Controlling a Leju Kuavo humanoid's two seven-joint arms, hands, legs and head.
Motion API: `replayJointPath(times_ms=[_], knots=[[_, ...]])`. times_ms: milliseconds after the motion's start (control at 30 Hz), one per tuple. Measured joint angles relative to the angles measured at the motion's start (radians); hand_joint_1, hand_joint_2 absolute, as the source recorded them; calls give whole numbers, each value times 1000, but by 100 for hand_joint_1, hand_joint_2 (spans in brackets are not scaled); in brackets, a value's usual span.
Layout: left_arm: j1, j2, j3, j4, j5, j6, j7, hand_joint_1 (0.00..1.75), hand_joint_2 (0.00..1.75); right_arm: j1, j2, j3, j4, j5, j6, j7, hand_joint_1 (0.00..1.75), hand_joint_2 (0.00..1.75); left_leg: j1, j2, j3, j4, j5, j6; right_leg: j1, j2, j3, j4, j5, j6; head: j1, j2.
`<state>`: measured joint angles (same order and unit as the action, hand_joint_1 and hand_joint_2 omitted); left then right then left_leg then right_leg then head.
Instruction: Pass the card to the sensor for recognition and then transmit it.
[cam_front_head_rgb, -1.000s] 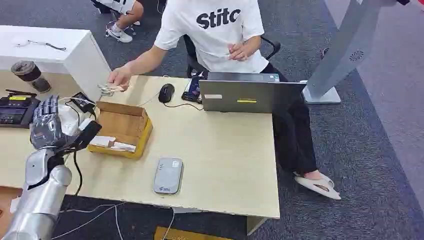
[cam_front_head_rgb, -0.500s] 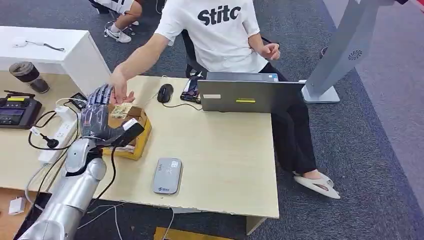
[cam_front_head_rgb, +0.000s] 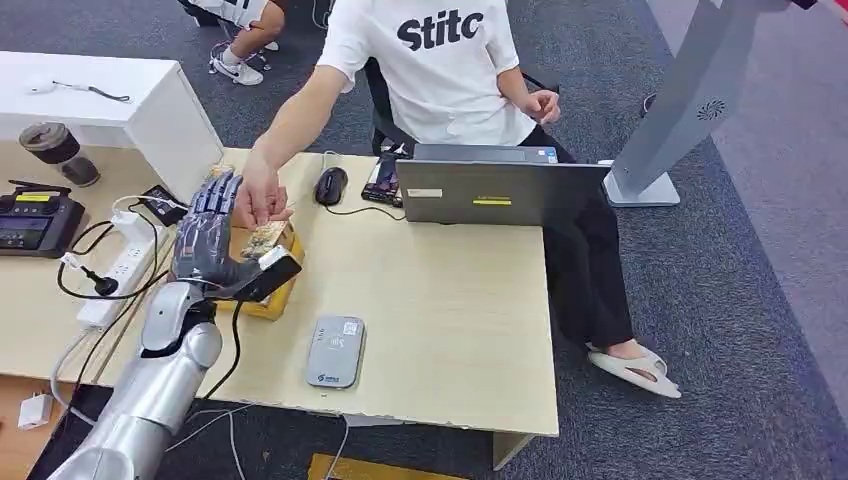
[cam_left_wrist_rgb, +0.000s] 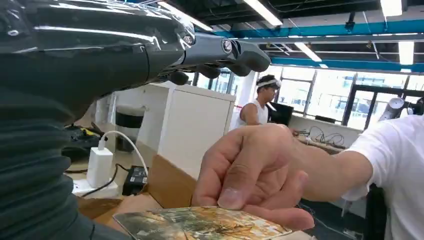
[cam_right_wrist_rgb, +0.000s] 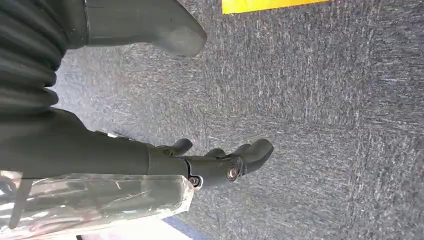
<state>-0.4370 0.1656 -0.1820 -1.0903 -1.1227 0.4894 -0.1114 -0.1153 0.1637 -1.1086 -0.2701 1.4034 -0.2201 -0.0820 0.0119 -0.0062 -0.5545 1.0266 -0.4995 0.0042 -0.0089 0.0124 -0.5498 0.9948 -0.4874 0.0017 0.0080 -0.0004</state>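
A person's hand reaches across the table and holds a patterned card against the palm side of my left hand. That hand is raised over the cardboard box with its fingers pointing forward and apart and its thumb below the card. In the left wrist view the person's fingers pinch the card, and my fingers stand well above it, not closed on it. The grey card sensor lies flat near the table's front edge. My right hand hangs over carpet, holding nothing.
The person sits behind a grey laptop, with a mouse beside it. A power strip with cables, a black device and a cup lie to the left. Bare tabletop stretches to the right of the sensor.
My left arm has swung right from the table's left part to above the box. The person's hand brought the card from the far edge to my palm.
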Motion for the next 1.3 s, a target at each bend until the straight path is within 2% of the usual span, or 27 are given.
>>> replayJointPath(times_ms=[1000,1200,1300], knots=[[57,14,-13,-23,-19,34,-5,175,175,1,0,10,9,-17,-4,-6,0,175,0,0,0,0,0,0,0,0,0,0,0,0,0,0],[64,11,-43,-48,-14,30,-28,175,175,1,0,11,10,-18,-4,-5,0,175,0,0,0,0,0,0,0,0,0,0,0,0,0,0],[66,1,-74,-77,3,1,-51,175,175,1,0,12,10,-18,-3,-3,0,175,0,0,0,0,0,0,0,0,0,0,0,0,0,0]])
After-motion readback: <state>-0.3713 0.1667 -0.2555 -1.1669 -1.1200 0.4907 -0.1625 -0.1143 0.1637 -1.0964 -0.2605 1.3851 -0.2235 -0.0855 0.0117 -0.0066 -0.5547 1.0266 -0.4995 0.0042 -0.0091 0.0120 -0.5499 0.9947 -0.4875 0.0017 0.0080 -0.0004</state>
